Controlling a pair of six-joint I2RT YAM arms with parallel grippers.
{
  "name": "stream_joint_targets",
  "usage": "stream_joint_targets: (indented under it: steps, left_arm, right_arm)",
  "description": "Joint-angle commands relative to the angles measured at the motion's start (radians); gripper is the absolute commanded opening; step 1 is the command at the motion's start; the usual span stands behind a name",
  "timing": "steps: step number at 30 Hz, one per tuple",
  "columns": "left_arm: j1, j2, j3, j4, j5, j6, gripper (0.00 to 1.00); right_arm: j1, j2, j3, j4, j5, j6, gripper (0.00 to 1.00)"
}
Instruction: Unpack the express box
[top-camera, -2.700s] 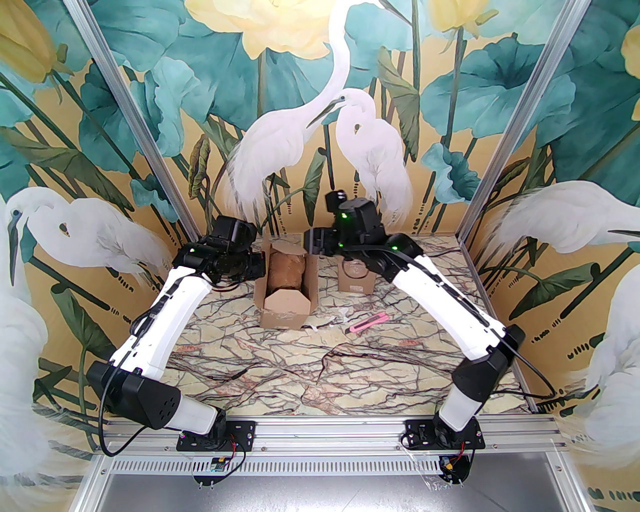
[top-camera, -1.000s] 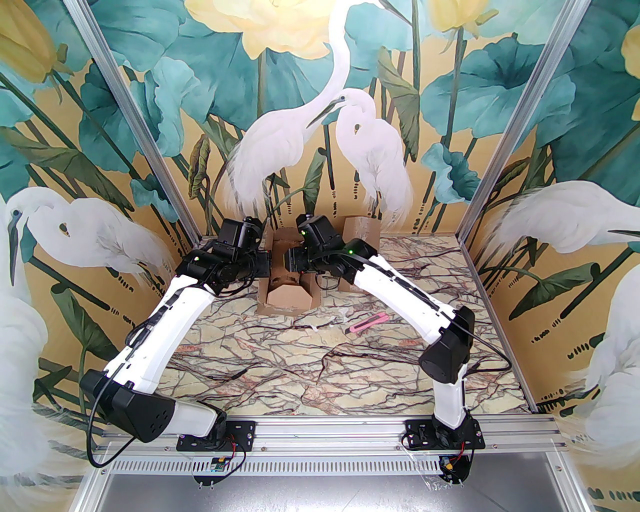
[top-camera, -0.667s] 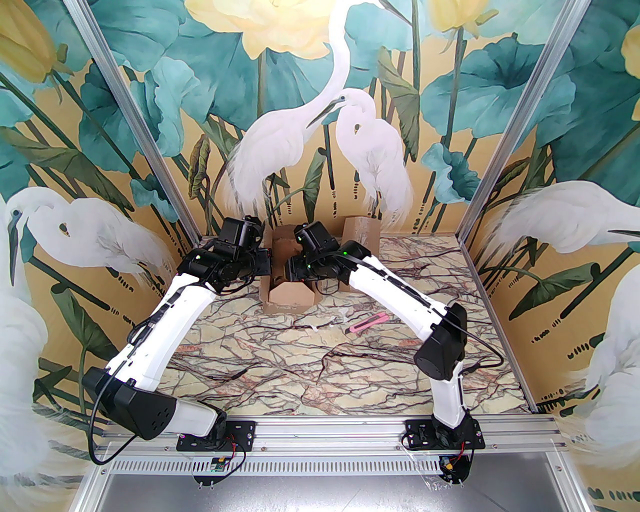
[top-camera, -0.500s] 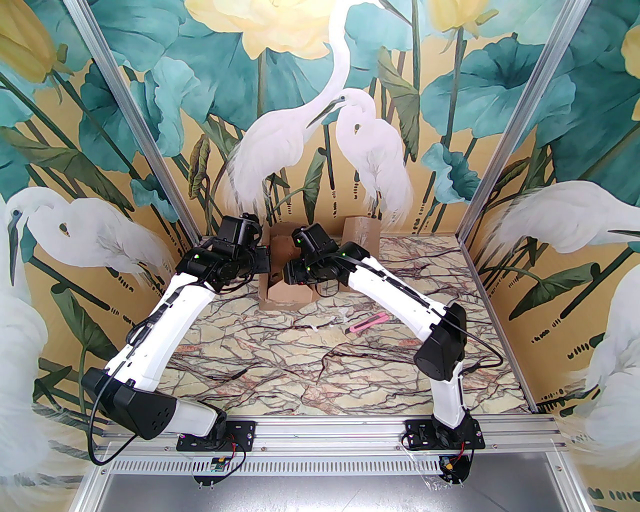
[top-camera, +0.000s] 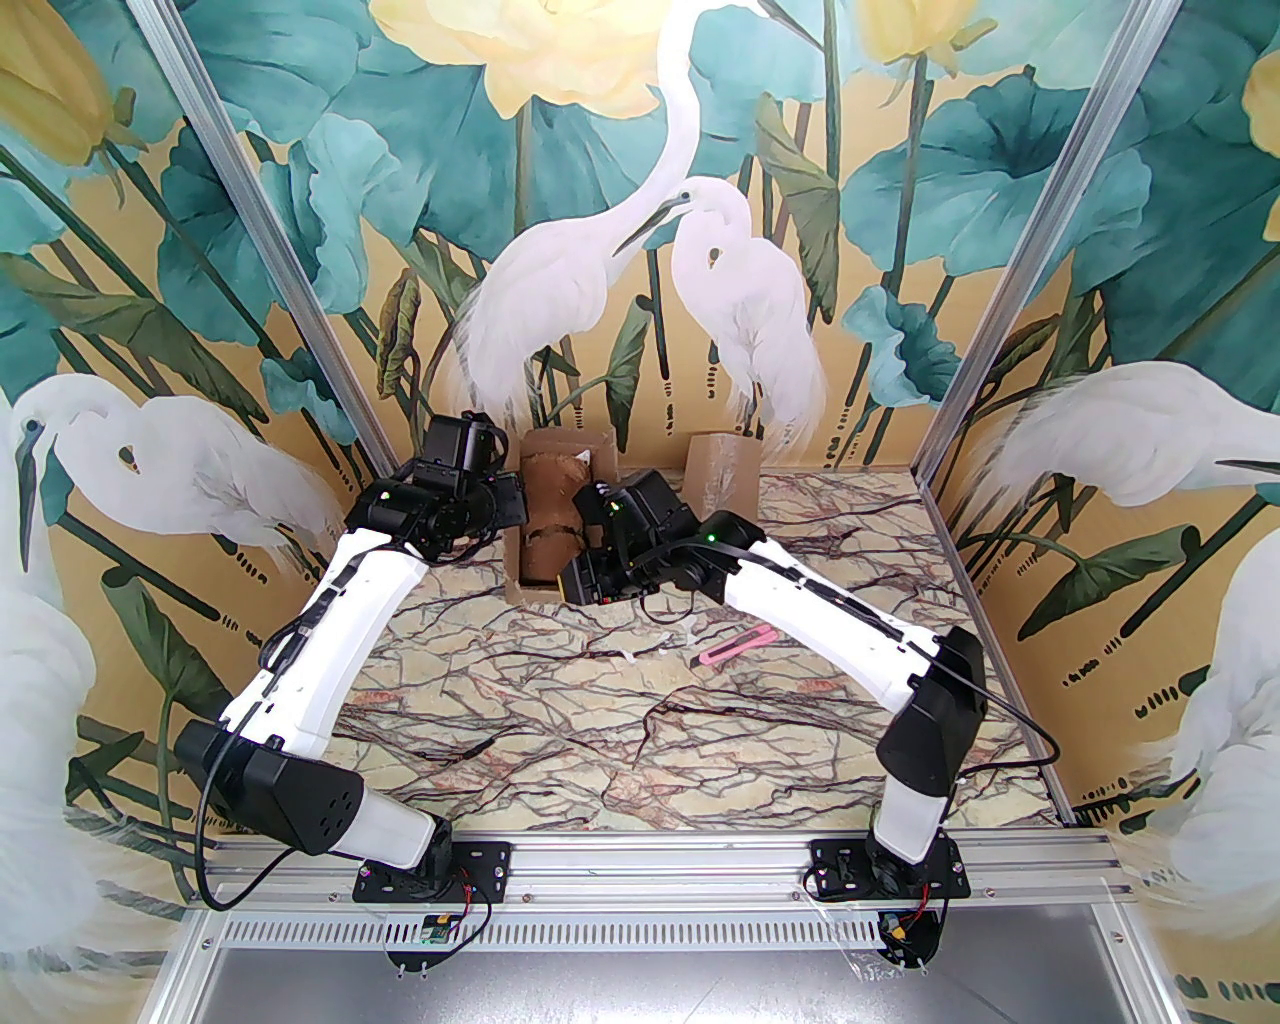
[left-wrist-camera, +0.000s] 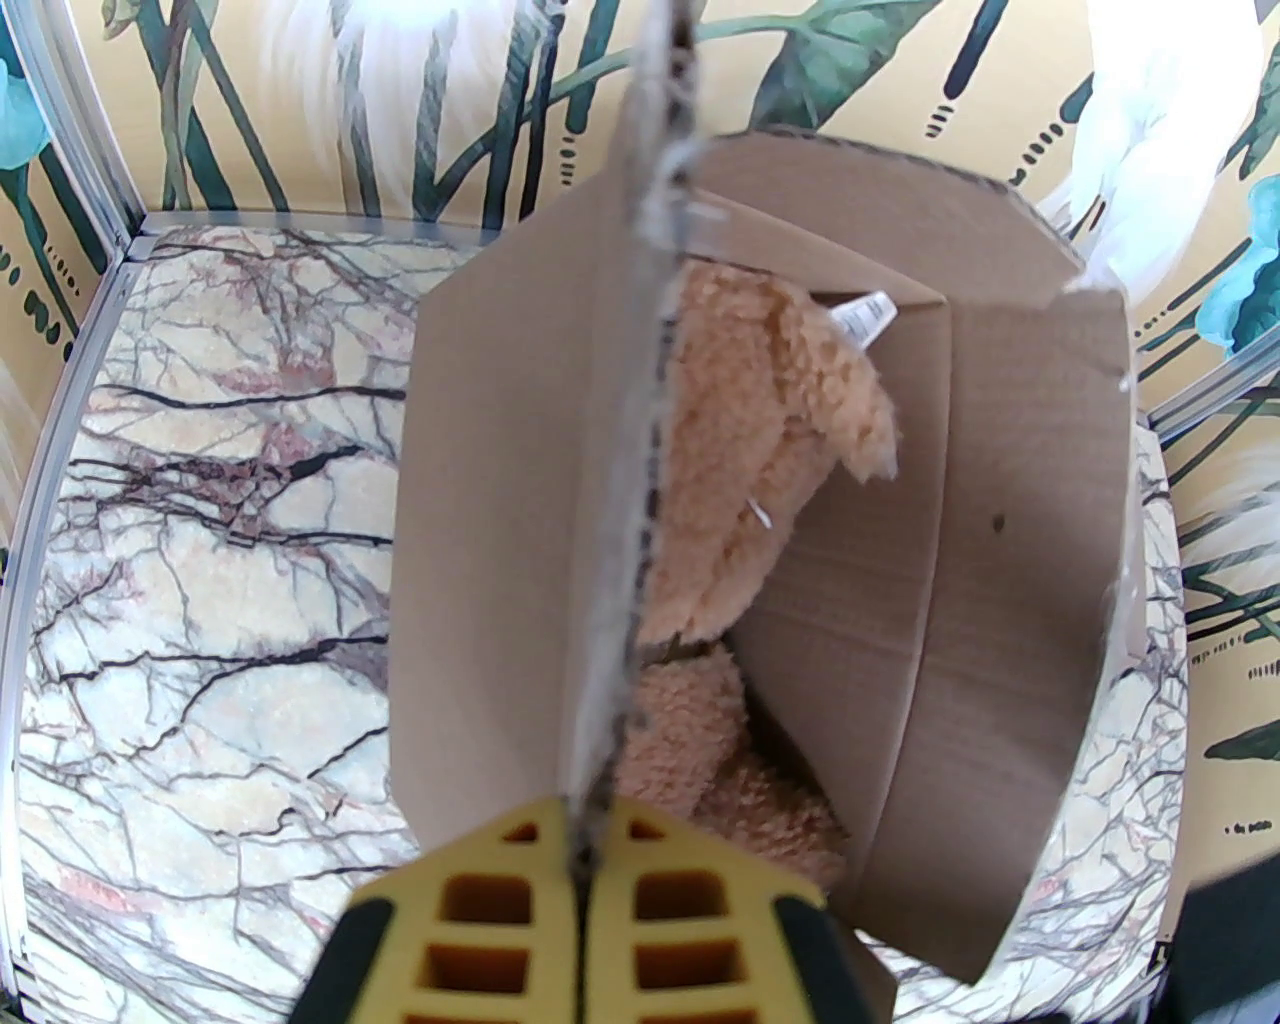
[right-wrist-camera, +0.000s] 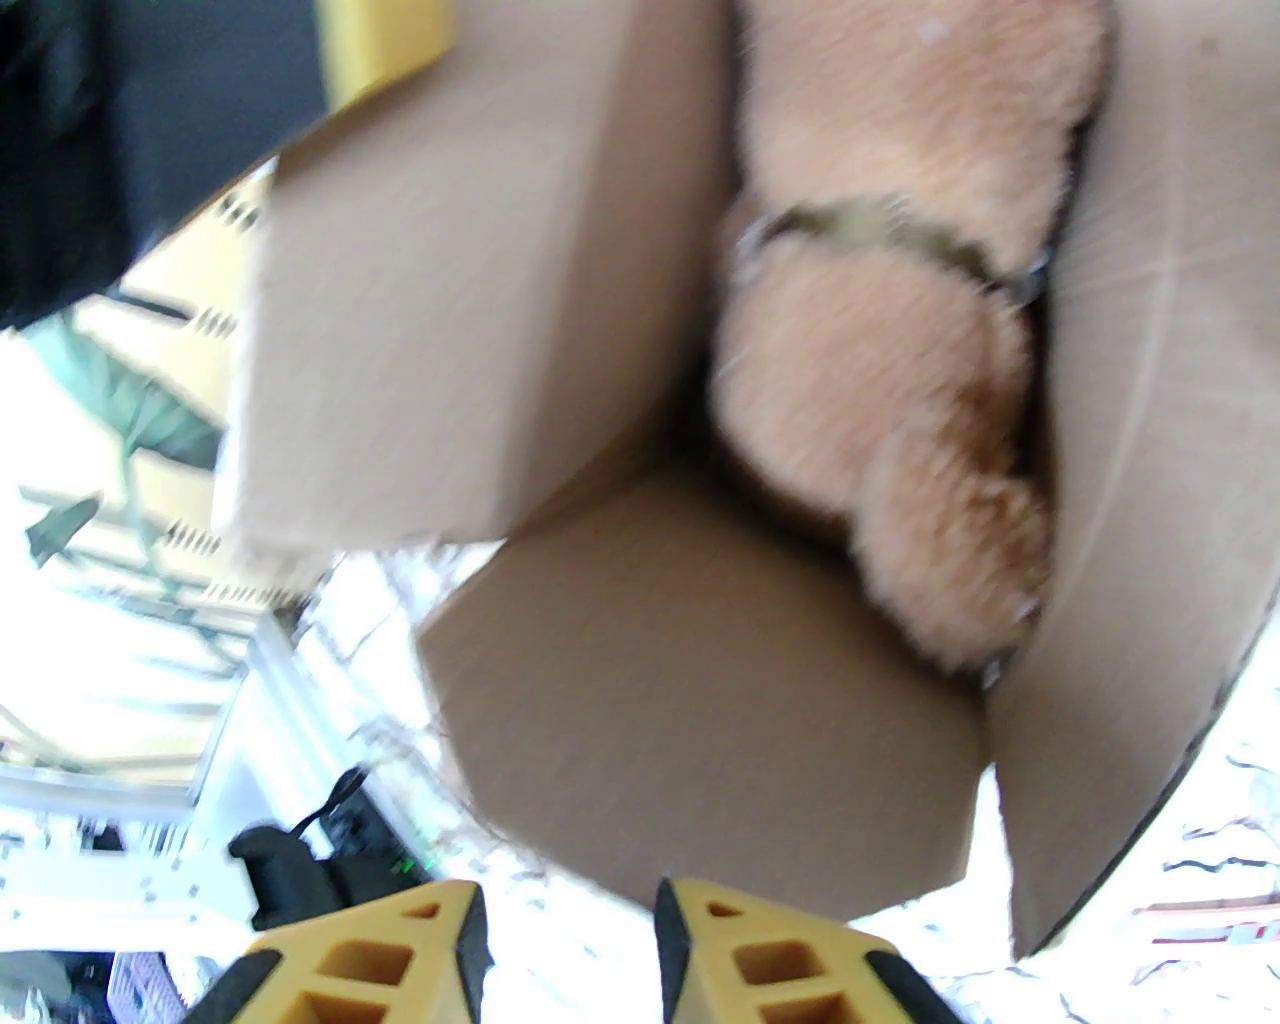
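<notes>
While the left gripper (left-wrist-camera: 588, 830) pinches its yellow fingers together on the raw top edge of the left flap (left-wrist-camera: 520, 450), the express box (top-camera: 560, 445) sits at the far middle of the marble table (top-camera: 640, 720) with its top unsealed; a tan plush toy (left-wrist-camera: 760, 420) lies lengthwise inside, squeezed between the cardboard walls, a white tag (left-wrist-camera: 865, 318) at its far end. The right gripper (right-wrist-camera: 570, 950) hovers just short of the near end flap (right-wrist-camera: 700, 680), jaws apart with nothing between them; that view is blurred. A smaller carton (top-camera: 722, 465) stands near the back wall, and a pink utility knife (top-camera: 737, 645) lies well apart to the right. The toy looks soft, light and squashy, so the fur should give under the jaws; a deep pinch on the rounded bulk nearest the end flap seems the best hold. The thin corrugated box is probably light enough to rise with the toy unless the flap is held down.
</notes>
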Motion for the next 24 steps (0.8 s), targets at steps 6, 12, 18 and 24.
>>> stream_joint_targets:
  steps: [6, 12, 18, 24]
  left_arm:
    - [-0.007, -0.087, -0.090, 0.156, 0.060, -0.003, 0.00]
    - [-0.030, -0.124, -0.125, 0.169, 0.064, 0.007, 0.00]
    - [-0.057, -0.130, -0.115, 0.136, 0.086, 0.005, 0.00]
    - [-0.071, -0.154, -0.124, 0.116, 0.103, -0.006, 0.00]
  right_arm:
    - [-0.001, -0.086, 0.039, 0.107, 0.335, -0.057, 0.41]
    - [-0.030, 0.012, 0.181, 0.082, 0.481, -0.074, 0.45]
    - [-0.049, 0.197, 0.391, -0.057, 0.509, -0.130, 0.46]
    - [-0.060, 0.253, 0.405, -0.024, 0.592, -0.144, 0.47]
